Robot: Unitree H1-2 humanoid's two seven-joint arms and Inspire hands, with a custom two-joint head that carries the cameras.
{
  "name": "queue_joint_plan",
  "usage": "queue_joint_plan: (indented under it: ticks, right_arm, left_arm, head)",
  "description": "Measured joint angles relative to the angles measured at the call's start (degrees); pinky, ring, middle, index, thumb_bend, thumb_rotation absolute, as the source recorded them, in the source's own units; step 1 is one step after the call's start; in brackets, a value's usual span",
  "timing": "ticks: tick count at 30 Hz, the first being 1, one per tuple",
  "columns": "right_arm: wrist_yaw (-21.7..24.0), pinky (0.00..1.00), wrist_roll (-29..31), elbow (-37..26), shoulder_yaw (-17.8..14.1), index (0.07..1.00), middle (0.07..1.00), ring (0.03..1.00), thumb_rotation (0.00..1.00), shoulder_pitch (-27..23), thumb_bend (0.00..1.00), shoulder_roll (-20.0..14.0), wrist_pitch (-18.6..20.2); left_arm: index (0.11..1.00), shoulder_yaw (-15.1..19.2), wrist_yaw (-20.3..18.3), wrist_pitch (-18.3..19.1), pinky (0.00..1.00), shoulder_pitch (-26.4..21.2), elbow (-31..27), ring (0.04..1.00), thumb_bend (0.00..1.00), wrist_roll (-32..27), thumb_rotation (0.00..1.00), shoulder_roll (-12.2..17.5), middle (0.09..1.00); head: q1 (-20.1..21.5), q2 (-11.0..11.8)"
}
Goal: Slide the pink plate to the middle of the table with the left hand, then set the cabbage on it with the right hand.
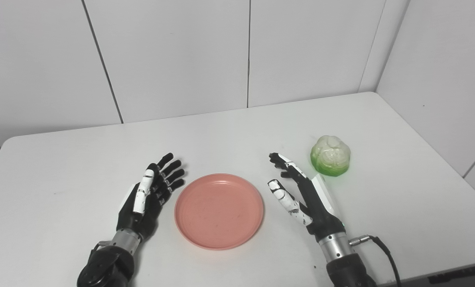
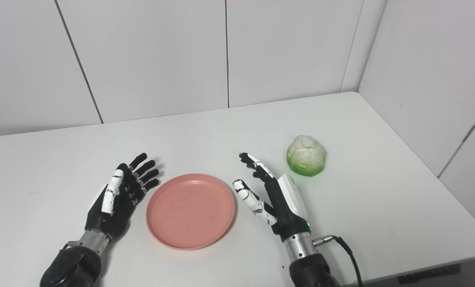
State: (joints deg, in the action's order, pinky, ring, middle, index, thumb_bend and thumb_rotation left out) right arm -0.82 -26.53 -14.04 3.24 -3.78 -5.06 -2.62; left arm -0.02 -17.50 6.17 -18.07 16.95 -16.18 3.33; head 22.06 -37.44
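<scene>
The pink plate [image 1: 219, 210] is lying flat on the white table [image 1: 381, 131], near the front edge and about in the middle from side to side. Nothing is sitting on it. The left hand [image 1: 147, 199] is waiting just beside the plate's left rim, with its palm turned toward the plate. Its fingers [image 1: 172, 171] are stretched out and spread a little apart, and they are holding nothing. The fingertips are pointing up and away toward the wall, and they are close to the plate's rim but not touching it. The right hand [image 1: 307, 199] is moving on the other side of the plate, near its right rim. Its fingers [image 1: 285, 163] are also stretched out and apart, and its thumb [image 1: 287, 199] is sticking out toward the plate. It is holding nothing too. The cabbage [image 1: 330, 155] is sitting on the table behind and to the right of the right hand. It is green at the bottom and pale on top. It is near the fingertips but not touching them, and it is apart from the plate.
</scene>
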Motion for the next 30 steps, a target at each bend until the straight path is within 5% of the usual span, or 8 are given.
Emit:
queue_joint_plan:
  ticks: [13, 21, 30]
  right_arm:
    - [0.1, 0.72, -9.9, -5.2, -2.5, 0.865, 0.857, 0.817, 0.87, -6.2, 0.6, -3.7, 6.6]
    - [0.5, 0.81, -12.2, -5.8, -4.3, 0.962, 0.96, 0.913, 0.62, -6.4, 0.82, -4.9, 10.8]
    - [3.8, 0.78, -15.1, -5.7, -6.2, 1.0, 1.0, 0.944, 0.62, -7.5, 0.96, -9.2, 17.6]
  left_arm:
    - [0.862, 2.1, -4.5, -5.0, 0.84, -2.3, 6.5, 0.862, 0.48, -1.9, 1.0, 2.2, 0.874]
    - [0.853, 3.3, -5.3, -5.4, 0.83, -3.4, 8.7, 0.851, 0.47, -2.8, 1.0, 3.0, 0.865]
    - [0.859, 4.3, -6.2, -5.6, 0.82, -4.2, 10.0, 0.852, 0.47, -3.0, 0.99, 3.4, 0.871]
  head:
    - [4.7, 1.3]
    - [5.9, 1.1]
    - [7.3, 0.7]
